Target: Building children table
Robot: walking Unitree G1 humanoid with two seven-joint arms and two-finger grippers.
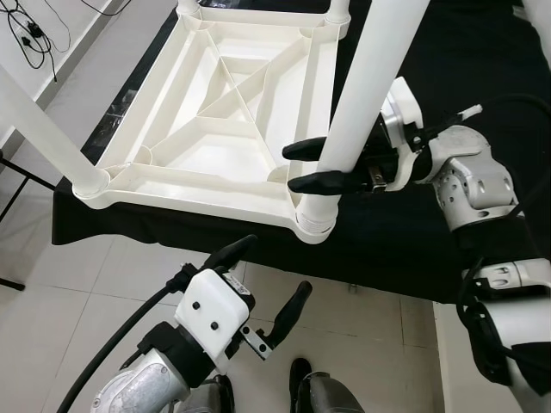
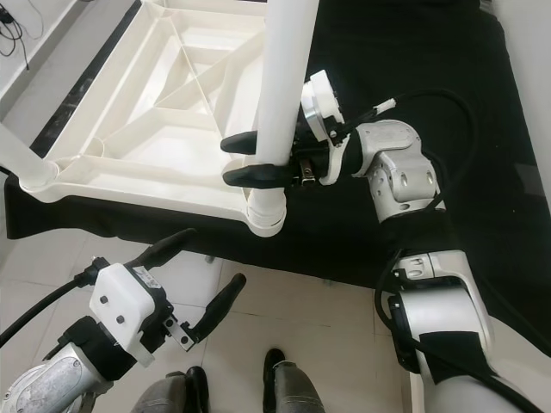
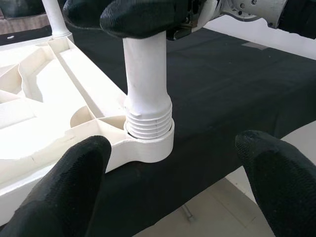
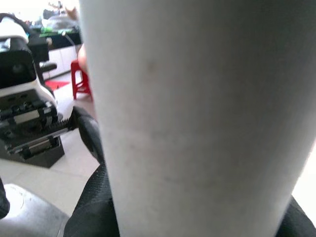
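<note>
While clamped by the right pincer [image 1: 317, 165], white leg [image 1: 370, 77] in upturned tabletop [image 1: 215, 112]; left pincer [image 1: 263, 280] open nearby.

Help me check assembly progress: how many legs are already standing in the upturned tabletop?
4. One in the near right corner, gripped by the right hand; one in the near left corner; two at the far corners, mostly cut off by the picture's edge.

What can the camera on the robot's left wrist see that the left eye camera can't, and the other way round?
Left wrist view alone: a close-up of the screw threads at the leg's foot, sitting in the corner socket.

Left eye view alone: the whole upside-down tabletop, other legs, the open left gripper over the floor.

Both: the white leg and the right gripper closed round it, above the black cloth.
</note>
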